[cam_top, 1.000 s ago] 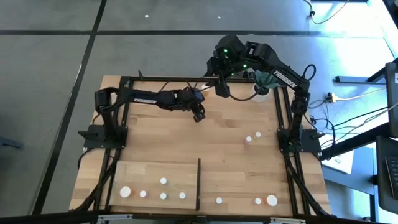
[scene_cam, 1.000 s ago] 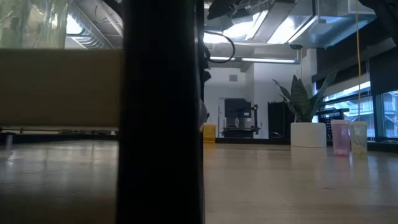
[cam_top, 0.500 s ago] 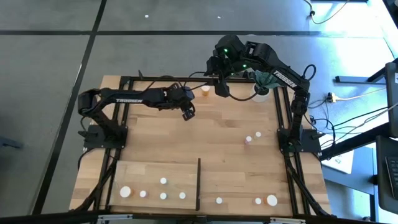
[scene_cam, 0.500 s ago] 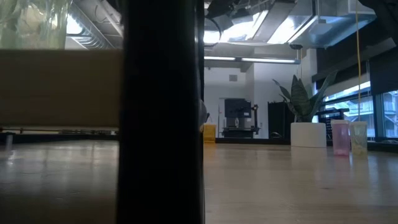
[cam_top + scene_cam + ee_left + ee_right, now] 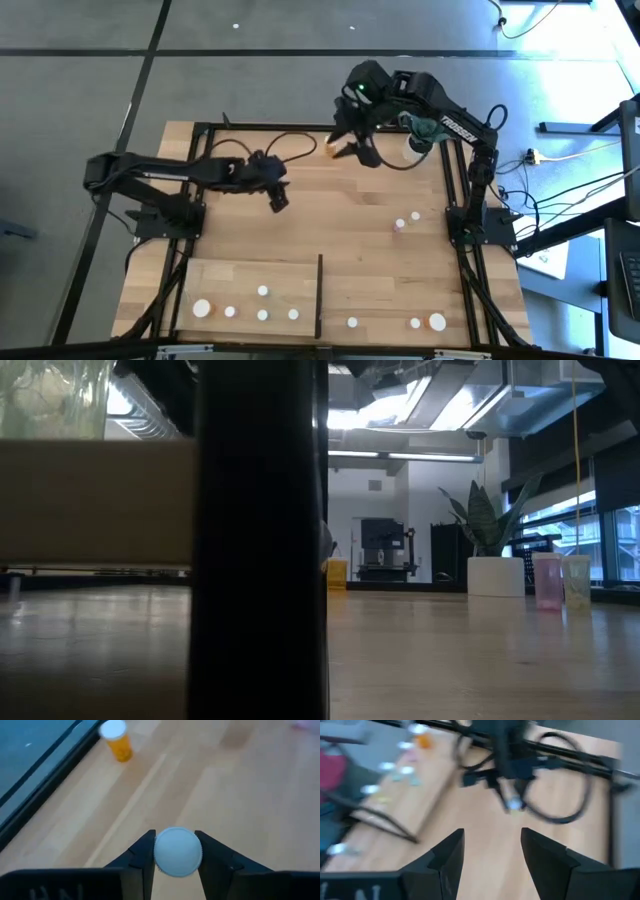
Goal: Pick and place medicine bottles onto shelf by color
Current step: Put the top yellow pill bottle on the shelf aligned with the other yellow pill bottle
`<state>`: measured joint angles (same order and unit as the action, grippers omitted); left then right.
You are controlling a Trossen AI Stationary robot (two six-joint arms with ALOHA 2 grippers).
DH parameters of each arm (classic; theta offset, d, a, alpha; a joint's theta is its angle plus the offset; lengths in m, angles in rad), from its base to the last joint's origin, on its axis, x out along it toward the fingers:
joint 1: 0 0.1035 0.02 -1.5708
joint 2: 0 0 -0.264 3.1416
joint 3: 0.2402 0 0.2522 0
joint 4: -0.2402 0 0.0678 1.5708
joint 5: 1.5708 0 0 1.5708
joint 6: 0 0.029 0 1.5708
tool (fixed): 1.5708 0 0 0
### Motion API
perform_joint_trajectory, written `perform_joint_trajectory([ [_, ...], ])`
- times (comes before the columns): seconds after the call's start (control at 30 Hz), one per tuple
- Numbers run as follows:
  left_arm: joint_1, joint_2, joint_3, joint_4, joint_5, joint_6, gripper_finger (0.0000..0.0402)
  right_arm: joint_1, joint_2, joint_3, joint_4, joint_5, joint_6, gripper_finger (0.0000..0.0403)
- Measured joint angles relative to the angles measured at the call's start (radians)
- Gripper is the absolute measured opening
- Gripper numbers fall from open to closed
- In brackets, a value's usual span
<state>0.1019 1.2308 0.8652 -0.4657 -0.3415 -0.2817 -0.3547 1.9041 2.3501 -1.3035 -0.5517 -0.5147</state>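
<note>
Left hand (image 5: pixel 277 198) clamping white-capped bottle (image 5: pixel 177 851) (mid-table), right hand (image 5: pixel 345 148) empty, fingers apart, near far edge.

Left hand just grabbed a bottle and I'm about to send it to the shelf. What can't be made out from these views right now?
- Held bottle: the left wrist view shows only its white cap between the left hand's fingers; body colour hidden.
- Shelf bottles: too small in the high view to tell colours.
- Low view: a dark post blocks the middle; neither hand shows.
- Right wrist view: motion-blurred past the open right hand.
</note>
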Motion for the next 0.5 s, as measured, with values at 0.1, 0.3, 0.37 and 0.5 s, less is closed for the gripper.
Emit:
perform_joint_trajectory([
  [0.1,-0.042,-0.044,-0.022,0.004,0.090,0.025,0.0111,0.023,0.000,0.000,-0.030,-0.032,-0.015,0.0198],
  [0.3,-0.157,-0.054,-0.025,0.025,0.179,0.027,0.0111,0.074,0.000,0.000,-0.059,-0.025,-0.018,0.0198],
  [0.37,-0.208,-0.054,-0.025,0.051,0.183,0.027,0.0111,0.091,0.000,0.000,-0.062,-0.009,-0.018,0.0198],
  [0.5,-0.305,-0.054,-0.025,0.111,0.178,0.025,0.0111,0.114,0.000,0.000,-0.062,0.001,-0.018,0.0198],
])
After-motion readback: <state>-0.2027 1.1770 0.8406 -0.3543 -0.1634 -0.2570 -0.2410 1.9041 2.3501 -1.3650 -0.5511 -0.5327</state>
